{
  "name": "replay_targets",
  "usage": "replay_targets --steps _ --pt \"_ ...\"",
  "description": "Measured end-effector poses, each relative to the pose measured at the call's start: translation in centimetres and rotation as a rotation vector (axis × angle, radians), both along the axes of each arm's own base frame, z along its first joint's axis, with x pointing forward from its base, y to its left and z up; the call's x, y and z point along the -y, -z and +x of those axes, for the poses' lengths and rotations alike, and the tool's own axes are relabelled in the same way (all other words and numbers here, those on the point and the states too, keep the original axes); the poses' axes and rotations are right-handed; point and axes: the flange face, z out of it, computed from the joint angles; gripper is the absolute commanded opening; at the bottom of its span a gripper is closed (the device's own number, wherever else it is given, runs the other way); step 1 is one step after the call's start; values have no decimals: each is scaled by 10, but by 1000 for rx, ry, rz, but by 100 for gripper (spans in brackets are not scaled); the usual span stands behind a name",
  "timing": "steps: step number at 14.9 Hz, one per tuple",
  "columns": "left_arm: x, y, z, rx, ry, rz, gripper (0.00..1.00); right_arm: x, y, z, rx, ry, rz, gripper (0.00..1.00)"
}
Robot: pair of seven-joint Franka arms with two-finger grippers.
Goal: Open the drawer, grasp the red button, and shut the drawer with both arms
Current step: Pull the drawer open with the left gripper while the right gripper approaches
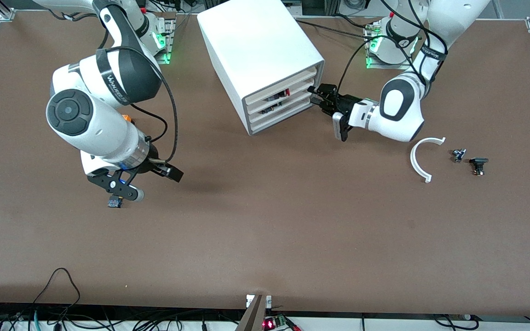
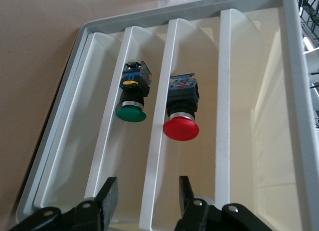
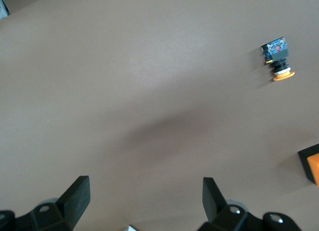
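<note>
Seeing left gripper (image 1: 314,94) at cabinet (image 1: 260,59) front, fingers (image 2: 185,191) half closed astride one drawer (image 2: 149,156) lip. I find red button (image 2: 181,126) inside drawer, just ahead of fingers, green button (image 2: 131,111) in next tray. Right gripper (image 1: 129,181) moves wide open above table (image 1: 265,230) near right arm's end, yellow button (image 3: 279,61) and orange cube (image 3: 311,166) nearby. White arc (image 1: 419,158) near left arm's end. Drawer rear cut off.

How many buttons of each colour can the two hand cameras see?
Red button: 1
Green button: 1
Yellow button: 1
Total: 3
</note>
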Motion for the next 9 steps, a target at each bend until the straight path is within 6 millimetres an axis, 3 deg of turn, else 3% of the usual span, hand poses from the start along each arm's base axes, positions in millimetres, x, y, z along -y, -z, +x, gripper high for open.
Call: replay_targets --steps 6,7,8,9 --pt "26 7 -17 19 -12 26 54 -29 2 7 11 116 17 100" --pt "30 8 -22 15 -16 26 43 -33 2 7 13 128 21 100" --pt "33 9 -26 12 -19 26 13 -35 2 8 14 139 23 100" --pt "34 10 -27 11 -22 26 0 -37 3 9 14 150 25 100"
